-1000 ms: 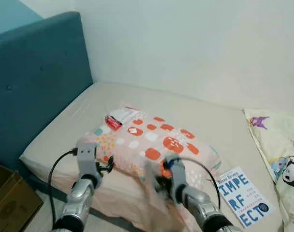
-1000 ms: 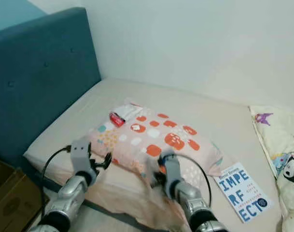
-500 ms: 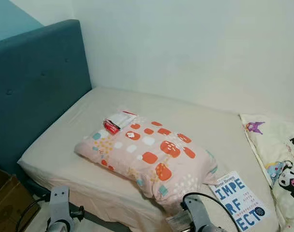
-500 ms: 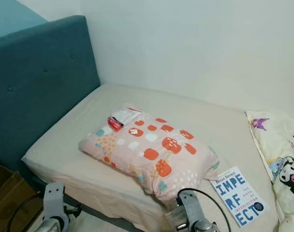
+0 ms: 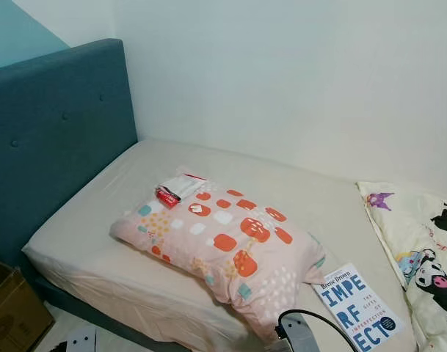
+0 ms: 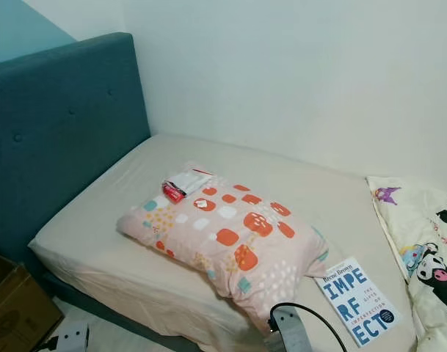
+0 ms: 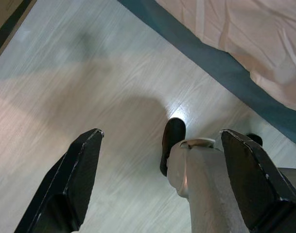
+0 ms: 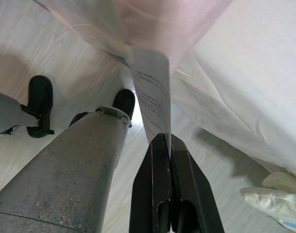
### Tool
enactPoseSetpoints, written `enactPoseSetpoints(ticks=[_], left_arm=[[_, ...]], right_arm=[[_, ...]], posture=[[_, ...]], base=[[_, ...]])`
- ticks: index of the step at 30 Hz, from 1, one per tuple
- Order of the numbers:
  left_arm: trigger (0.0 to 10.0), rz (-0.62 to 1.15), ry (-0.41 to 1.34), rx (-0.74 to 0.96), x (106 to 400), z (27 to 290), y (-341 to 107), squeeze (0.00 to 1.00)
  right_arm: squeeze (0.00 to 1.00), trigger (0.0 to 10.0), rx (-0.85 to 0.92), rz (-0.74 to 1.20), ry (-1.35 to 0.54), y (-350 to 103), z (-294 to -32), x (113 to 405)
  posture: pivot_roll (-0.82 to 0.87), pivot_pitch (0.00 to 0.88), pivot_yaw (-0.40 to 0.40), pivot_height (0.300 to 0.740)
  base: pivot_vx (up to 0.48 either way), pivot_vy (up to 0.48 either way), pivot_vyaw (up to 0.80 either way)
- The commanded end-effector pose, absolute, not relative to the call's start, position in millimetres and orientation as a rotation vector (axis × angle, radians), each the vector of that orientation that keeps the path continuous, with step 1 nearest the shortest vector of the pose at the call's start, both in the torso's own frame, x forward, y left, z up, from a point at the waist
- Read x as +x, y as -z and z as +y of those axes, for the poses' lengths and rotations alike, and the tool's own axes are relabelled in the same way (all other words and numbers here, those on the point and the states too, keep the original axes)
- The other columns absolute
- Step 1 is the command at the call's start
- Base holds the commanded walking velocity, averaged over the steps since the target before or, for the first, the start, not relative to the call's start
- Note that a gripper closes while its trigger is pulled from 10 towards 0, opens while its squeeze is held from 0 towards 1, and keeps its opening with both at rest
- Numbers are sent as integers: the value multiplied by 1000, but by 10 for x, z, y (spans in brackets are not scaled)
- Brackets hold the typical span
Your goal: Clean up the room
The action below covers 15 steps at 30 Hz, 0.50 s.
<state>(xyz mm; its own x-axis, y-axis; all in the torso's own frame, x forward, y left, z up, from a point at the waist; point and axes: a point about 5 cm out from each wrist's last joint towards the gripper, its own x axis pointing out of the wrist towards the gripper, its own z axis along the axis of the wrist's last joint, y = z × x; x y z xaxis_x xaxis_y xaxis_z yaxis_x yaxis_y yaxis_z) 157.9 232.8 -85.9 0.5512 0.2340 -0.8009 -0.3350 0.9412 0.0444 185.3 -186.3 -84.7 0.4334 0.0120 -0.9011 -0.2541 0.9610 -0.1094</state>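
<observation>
Lying on bed [image 5: 98, 213], patterned pillow [image 5: 223, 246], book [image 5: 355, 306] beside it

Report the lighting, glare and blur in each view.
Left and right eye views: even, soft light, sharp on the pillow and the book. Left wrist view: a bright glare spot on the floor, broad soft shadows, the open left hand dark. Right wrist view: the pinched paper tag sharp, the pink fabric above blurred.

A teal headboard [image 5: 54, 132] and white wall [image 5: 296, 81] flank the bed.
</observation>
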Motion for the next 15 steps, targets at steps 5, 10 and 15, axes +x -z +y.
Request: enactPoseSetpoints(ticks=[5,10,15], left_arm=[[10000,954,-313,-88,1559,2312,875,0],[10000,963,-293,-67,1558,2294,880,0],[10000,962,-289,-65,1559,2297,879,0]], right_arm=[[0,10000,-242,1112,-171,848,-1751,1882],[0,10000,-233,1105,-156,833,-1797,1902],[0,10000,-194,1084,-113,811,-1908,1916]], posture=[[3,0,-56,740],[5,0,-50,740],[9,0,-46,740]], base=[[0,299,0],[0,300,0],[0,307,0]])
